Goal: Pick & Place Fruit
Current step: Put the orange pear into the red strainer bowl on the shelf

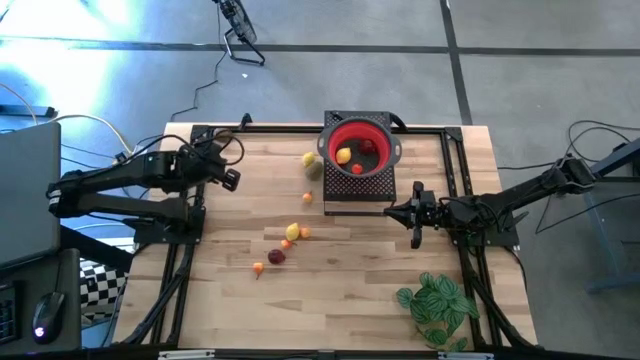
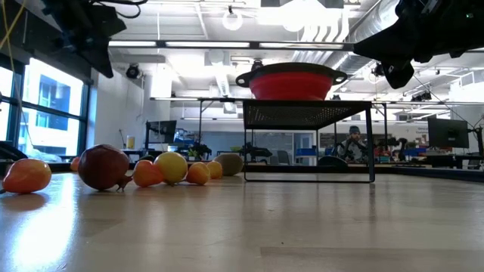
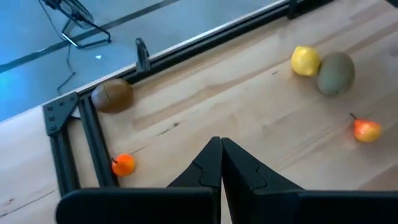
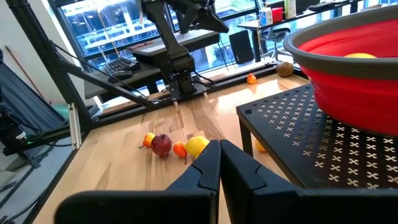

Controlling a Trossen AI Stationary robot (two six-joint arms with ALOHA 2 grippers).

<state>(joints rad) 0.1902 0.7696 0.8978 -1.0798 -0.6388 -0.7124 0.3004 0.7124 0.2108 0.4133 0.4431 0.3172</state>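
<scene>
Beside the red bowl [image 1: 359, 150] on its black rack [image 1: 358, 190], fruit [image 1: 291, 232] is scattered; 3 pieces are seen inside. The left gripper [image 1: 231, 179] and right gripper [image 1: 394, 212] are closed, holding nothing.

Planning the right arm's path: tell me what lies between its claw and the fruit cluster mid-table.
Only bare wooden tabletop, seen from the high view, between the shut right claw and the fruit cluster.
</scene>
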